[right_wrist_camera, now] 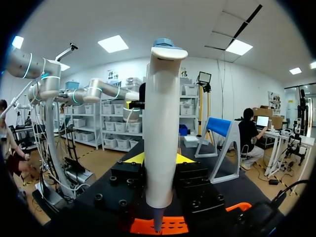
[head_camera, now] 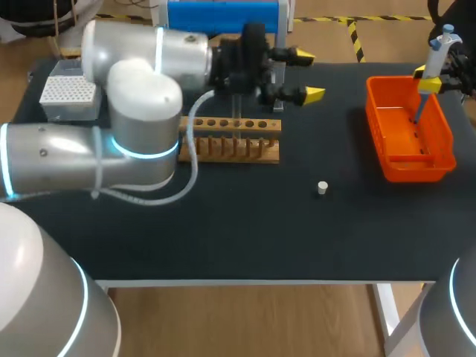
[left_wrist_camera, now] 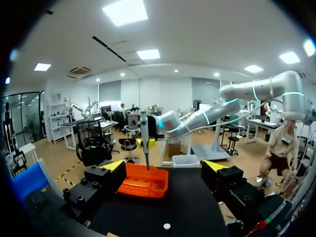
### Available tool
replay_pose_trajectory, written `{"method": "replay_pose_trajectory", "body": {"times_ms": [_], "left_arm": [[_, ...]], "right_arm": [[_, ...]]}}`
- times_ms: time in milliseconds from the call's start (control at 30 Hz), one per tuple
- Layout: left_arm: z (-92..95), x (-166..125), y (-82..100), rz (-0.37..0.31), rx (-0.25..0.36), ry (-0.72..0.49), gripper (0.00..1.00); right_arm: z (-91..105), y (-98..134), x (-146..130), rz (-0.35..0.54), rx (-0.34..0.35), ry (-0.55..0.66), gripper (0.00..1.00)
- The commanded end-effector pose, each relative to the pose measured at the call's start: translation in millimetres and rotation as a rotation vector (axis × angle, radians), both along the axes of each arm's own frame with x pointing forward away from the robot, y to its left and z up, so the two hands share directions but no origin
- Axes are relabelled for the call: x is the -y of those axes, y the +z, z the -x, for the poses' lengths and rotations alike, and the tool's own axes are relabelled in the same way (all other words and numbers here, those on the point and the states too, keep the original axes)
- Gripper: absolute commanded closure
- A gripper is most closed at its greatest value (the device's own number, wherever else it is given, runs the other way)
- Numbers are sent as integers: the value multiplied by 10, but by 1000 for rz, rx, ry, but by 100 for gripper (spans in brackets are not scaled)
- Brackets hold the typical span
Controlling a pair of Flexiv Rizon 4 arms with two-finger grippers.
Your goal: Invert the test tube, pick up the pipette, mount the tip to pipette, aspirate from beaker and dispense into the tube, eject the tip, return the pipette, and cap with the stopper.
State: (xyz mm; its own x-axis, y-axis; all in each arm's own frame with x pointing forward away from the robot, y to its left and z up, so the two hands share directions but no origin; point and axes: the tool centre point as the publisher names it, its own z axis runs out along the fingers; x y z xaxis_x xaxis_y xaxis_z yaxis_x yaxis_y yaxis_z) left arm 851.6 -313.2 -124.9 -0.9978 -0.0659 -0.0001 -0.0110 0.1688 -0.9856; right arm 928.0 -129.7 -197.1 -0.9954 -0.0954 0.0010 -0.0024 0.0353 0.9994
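My right gripper (head_camera: 427, 79) is shut on the white and blue pipette (head_camera: 439, 52) and holds it upright over the orange bin (head_camera: 394, 160), its lower end pointing down into the bin. In the right wrist view the pipette (right_wrist_camera: 160, 128) stands between the yellow tips, above the bin (right_wrist_camera: 173, 226). My left gripper (head_camera: 305, 74) hangs open and empty above the right end of the wooden tube rack (head_camera: 230, 140). The left wrist view shows its fingers wide apart, with the pipette (left_wrist_camera: 144, 138) and the bin (left_wrist_camera: 145, 181) ahead. A small white stopper (head_camera: 321, 187) lies on the mat.
A white tip box (head_camera: 71, 93) sits at the back left, partly behind my left arm. A blue stand (head_camera: 223, 15) is at the back edge. The stopper (left_wrist_camera: 167, 226) lies under the left gripper in its wrist view.
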Motion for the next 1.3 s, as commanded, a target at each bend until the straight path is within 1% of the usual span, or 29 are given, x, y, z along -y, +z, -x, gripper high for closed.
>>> {"method": "replay_pose_trajectory", "body": {"times_ms": [33,67,100,267,300,467,667,933,1100,1200,1267,1300], "left_arm": [[56,-306,-39,83,1,-4,0],[55,-342,-47,81,-2,-3,0],[58,-377,-49,100,4,2,0],[74,-522,-64,94,-3,23,0],[80,-550,-61,108,6,30,0],[105,-652,-78,86,-15,51,0],[181,-740,-89,81,-20,70,0],[293,-842,-36,80,8,110,0],[346,-875,-24,80,14,127,0],[369,-890,-21,88,19,142,0],[382,-899,-21,114,35,154,0],[385,-904,-21,111,34,154,0]], "right_arm": [[-9,7,8,2,-1,3,100],[-9,7,8,2,-1,3,100],[-9,7,8,2,-1,3,100],[-9,7,8,2,-1,3,100],[-9,7,8,2,-1,3,100],[-9,7,8,2,-1,3,100],[-9,7,8,2,-1,3,100],[-9,7,8,2,-1,3,100],[-9,7,8,2,-1,3,100],[-9,7,8,2,-1,3,100],[-9,7,8,2,-1,3,100],[-9,7,8,2,-1,3,100]]}}
